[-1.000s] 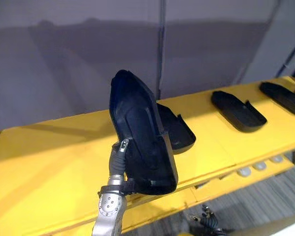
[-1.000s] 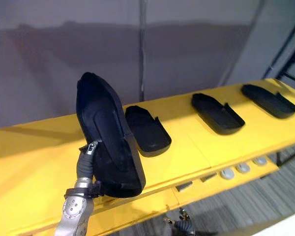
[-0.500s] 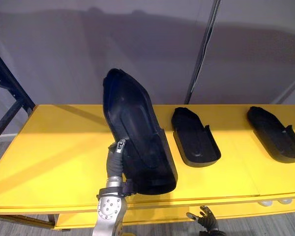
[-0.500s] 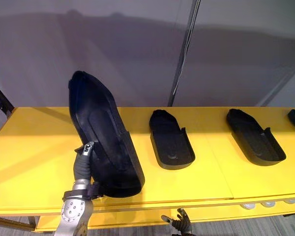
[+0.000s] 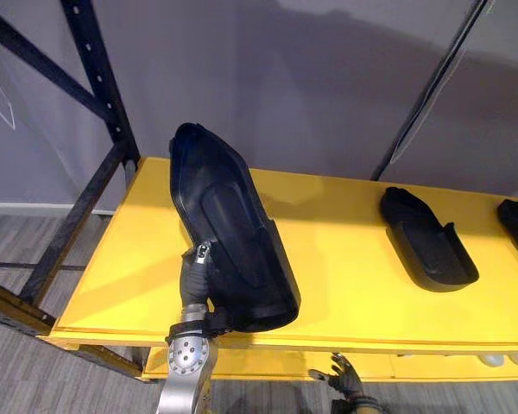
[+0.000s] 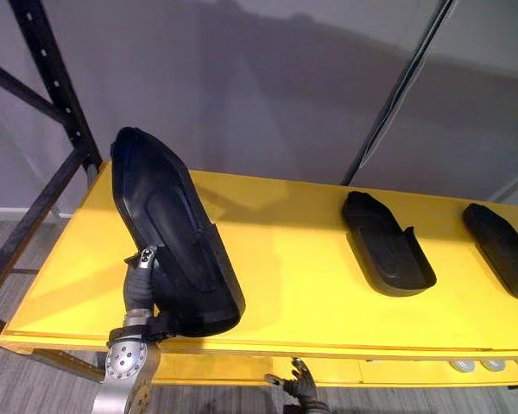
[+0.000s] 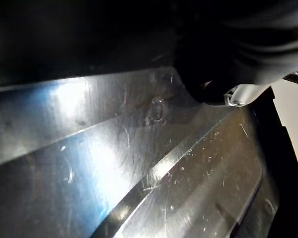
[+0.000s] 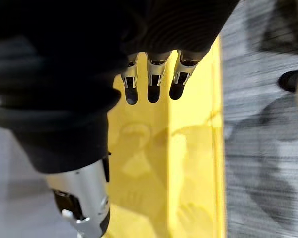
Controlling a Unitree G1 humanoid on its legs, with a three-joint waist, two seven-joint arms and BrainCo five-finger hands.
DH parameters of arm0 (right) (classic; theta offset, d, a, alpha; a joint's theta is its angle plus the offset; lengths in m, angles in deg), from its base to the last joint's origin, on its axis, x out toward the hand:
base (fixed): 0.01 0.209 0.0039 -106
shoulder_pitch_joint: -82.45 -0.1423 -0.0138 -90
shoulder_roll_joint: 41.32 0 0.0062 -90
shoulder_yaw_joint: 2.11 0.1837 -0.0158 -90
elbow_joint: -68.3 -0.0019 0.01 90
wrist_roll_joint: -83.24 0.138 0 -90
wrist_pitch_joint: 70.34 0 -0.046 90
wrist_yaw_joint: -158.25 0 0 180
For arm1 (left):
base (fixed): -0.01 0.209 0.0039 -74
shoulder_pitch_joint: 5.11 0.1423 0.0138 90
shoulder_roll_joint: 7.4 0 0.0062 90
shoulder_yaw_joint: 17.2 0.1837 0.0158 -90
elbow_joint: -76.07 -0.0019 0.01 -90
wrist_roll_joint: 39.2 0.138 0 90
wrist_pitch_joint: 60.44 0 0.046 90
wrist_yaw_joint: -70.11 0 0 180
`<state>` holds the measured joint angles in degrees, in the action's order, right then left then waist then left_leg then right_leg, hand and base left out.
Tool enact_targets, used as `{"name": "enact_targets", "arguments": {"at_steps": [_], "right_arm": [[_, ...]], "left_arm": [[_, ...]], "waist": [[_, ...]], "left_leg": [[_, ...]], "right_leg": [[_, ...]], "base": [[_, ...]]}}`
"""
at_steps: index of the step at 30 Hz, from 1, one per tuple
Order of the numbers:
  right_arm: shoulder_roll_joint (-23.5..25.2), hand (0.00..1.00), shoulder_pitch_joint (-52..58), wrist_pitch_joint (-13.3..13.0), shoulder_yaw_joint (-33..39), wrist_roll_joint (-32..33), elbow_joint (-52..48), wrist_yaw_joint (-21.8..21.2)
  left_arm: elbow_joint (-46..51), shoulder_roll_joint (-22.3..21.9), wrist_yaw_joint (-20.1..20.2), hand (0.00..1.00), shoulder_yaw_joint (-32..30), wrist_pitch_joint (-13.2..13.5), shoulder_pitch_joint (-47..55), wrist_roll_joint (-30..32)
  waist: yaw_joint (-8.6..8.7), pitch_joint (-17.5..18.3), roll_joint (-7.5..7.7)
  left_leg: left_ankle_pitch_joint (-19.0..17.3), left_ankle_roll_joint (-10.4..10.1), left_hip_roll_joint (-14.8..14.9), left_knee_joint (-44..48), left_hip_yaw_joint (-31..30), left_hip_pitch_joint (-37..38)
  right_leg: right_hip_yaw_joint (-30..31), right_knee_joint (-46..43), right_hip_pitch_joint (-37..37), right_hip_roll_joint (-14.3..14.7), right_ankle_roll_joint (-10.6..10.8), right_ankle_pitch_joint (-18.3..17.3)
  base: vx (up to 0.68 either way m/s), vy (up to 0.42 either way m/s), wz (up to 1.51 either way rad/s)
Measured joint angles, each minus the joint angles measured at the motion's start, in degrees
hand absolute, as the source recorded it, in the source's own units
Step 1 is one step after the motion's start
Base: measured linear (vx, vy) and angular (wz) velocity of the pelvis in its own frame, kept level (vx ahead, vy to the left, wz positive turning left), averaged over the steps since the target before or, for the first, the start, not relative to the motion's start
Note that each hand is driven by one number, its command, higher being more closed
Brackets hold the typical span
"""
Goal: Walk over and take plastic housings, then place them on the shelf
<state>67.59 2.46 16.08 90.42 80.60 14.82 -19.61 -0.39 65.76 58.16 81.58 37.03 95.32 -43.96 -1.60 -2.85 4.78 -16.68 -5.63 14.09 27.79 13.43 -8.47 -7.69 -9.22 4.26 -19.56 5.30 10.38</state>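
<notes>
My left hand is shut on the lower end of a large black plastic housing. It holds the housing tilted up on end above the left part of the yellow shelf. In the left wrist view the housing's glossy inner face is right against the camera, with a silver-tipped thumb pressed on it. My right hand hangs low before the shelf's front edge, open and holding nothing, its fingers straight above the yellow surface.
Two more black housings lie flat on the shelf to the right. A black rack upright with a diagonal brace stands at the shelf's left end. Grey wood-plank floor lies in front, and a grey wall behind.
The camera has swung left: the shelf's left end and the black rack upright have come into view, and the lying housings have slid right. My left hand still holds its housing the same way.
</notes>
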Motion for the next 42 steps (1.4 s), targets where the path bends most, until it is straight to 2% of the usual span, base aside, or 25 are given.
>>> {"name": "enact_targets", "arguments": {"at_steps": [1,2,3,4,5,6,7,8,10,15,20,25,28,33,37,42], "right_arm": [[0.30,0.00,-0.93,0.14,0.30,0.02,0.05,-0.06],[0.30,0.00,-0.77,0.13,0.30,0.03,0.00,-0.13],[0.27,0.00,-0.06,0.12,1.01,0.07,-0.20,-0.07],[0.19,0.00,1.02,0.11,1.62,0.14,-0.24,0.02],[0.02,0.00,1.79,0.12,1.86,0.22,-0.22,0.03],[-0.20,0.00,2.08,0.12,1.85,0.25,-0.12,0.02],[-0.05,0.00,2.36,0.12,1.79,0.34,0.01,0.04],[0.02,0.00,2.47,0.13,1.76,0.39,0.07,0.04],[0.04,0.00,3.71,0.14,1.79,1.02,0.15,0.05],[-0.35,0.00,3.81,0.14,1.90,1.51,0.13,0.31],[0.06,0.00,3.84,0.14,1.84,1.50,0.24,0.38],[-0.10,0.00,4.06,0.14,1.79,1.43,1.29,0.16],[-0.29,0.00,3.94,0.23,1.73,1.29,3.30,-0.17],[-1.46,0.00,3.71,0.38,1.72,1.27,7.33,-1.28],[-3.79,0.00,2.29,0.44,1.53,1.27,10.72,-1.78],[-5.52,0.00,1.00,0.43,1.58,1.26,12.37,-2.40]], "left_arm": [[-0.08,-0.31,0.11,1.00,0.03,-0.05,-0.71,0.39],[-0.08,-0.67,0.11,1.00,0.03,-0.16,-0.70,0.53],[-0.08,-1.46,0.13,1.00,0.23,-0.29,-0.68,0.54],[-0.07,-2.06,0.16,1.00,0.83,-0.28,-0.77,0.56],[-0.05,-2.10,0.21,1.00,1.70,-0.25,-0.82,0.57],[-0.05,-2.10,0.33,1.00,2.25,-0.23,-0.80,0.58],[-0.05,-2.09,0.78,1.00,2.85,-0.25,-0.96,1.09],[-0.07,-2.04,0.98,1.00,3.66,-0.40,-1.17,1.92],[-0.07,-1.89,1.24,1.00,5.71,-0.90,-1.23,2.97],[-0.06,-1.84,2.37,1.00,6.42,-0.99,-1.81,4.06],[-0.06,-1.82,3.01,1.00,5.52,-1.59,-1.74,5.15],[-0.85,-1.50,3.49,1.00,2.37,-2.92,-2.23,7.04],[-6.16,-0.36,2.74,1.00,-1.27,-5.01,-6.68,7.57],[-15.06,2.27,0.76,1.00,-5.97,-7.97,-14.44,8.43],[-26.61,5.55,-0.41,1.00,-10.02,-10.14,-21.46,8.97],[-35.17,6.55,-0.36,1.00,-10.95,-12.21,-25.65,10.08]], "waist": [[0.33,-0.96,-0.16],[0.34,-0.97,-0.06],[0.47,-0.99,-0.05],[0.74,-0.94,0.02],[0.60,-0.89,0.09],[0.44,-0.78,0.03],[0.39,-0.38,0.48],[0.84,-0.62,0.07],[0.75,-0.75,0.23],[0.65,-0.18,0.30],[0.47,1.04,-0.16],[0.61,2.38,-0.45],[0.63,2.62,-0.82],[1.06,3.07,-1.26],[2.93,3.71,-2.43],[4.15,3.55,-2.77]], "left_leg": [[-0.35,0.62,-0.62,0.01,0.22,0.34],[-0.40,1.00,-0.92,0.06,0.37,0.54],[-0.44,1.58,-1.55,-0.13,0.25,1.29],[-0.37,2.00,-2.95,-0.43,-0.22,1.70],[-0.40,2.16,-4.18,-0.48,-0.32,1.72],[-0.56,2.35,-4.80,-0.45,-0.24,1.55],[-0.78,2.13,-5.86,-0.38,-0.42,0.55],[-0.28,2.13,-6.25,-0.27,-1.66,-0.42],[0.75,1.40,-6.32,-0.67,-2.74,-0.31],[1.17,1.55,-6.04,-2.20,-2.65,1.71],[3.29,1.98,-4.62,-7.66,-0.96,5.27],[3.66,2.07,-4.15,-9.61,0.63,6.81],[5.10,2.38,-4.29,-11.40,0.68,7.64],[7.66,2.10,-5.22,-14.71,0.64,7.99],[13.28,1.36,-6.24,-21.76,0.60,8.87],[16.95,1.10,-8.04,-28.96,-2.29,11.21]], "right_leg": [[2.91,-8.39,1.51,2.32,4.58,-7.63],[4.09,-12.80,2.35,3.99,5.37,-12.33],[7.01,-19.42,2.69,7.91,5.56,-20.38],[9.64,-22.33,2.19,11.88,4.70,-26.11],[10.18,-22.05,1.69,13.23,2.58,-28.71],[10.32,-21.46,1.64,12.90,0.88,-29.61],[11.90,-19.17,0.96,12.48,0.82,-31.30],[11.30,-18.21,0.70,12.51,0.71,-31.88],[10.01,-18.02,-0.15,12.57,0.37,-31.72],[10.21,-15.72,-2.45,13.13,-0.21,-30.64],[12.07,-8.96,-5.09,15.01,-0.72,-23.83],[13.68,-5.48,-6.05,15.37,-1.48,-21.21],[13.81,-3.90,-6.36,15.49,-1.58,-19.52],[15.18,-1.94,-5.94,15.46,-1.60,-18.72],[15.08,1.13,-4.84,15.45,-1.92,-16.59],[15.28,2.11,-3.95,15.30,-1.51,-15.81]], "base": [[-0.13,0.242,-0.13],[-0.12,0.167,0.00],[-0.10,0.077,0.16],[-0.11,0.031,0.26],[-0.08,-0.015,0.23],[-0.06,-0.011,0.12],[-0.02,-0.023,0.20],[-0.01,-0.033,0.31],[0.03,-0.059,0.37],[0.07,0.003,0.01],[0.06,0.061,-0.22],[-0.01,0.044,-0.19],[-0.05,0.015,-0.05],[-0.11,-0.032,-0.05],[-0.16,-0.063,-0.07],[-0.20,-0.018,-0.09]]}}
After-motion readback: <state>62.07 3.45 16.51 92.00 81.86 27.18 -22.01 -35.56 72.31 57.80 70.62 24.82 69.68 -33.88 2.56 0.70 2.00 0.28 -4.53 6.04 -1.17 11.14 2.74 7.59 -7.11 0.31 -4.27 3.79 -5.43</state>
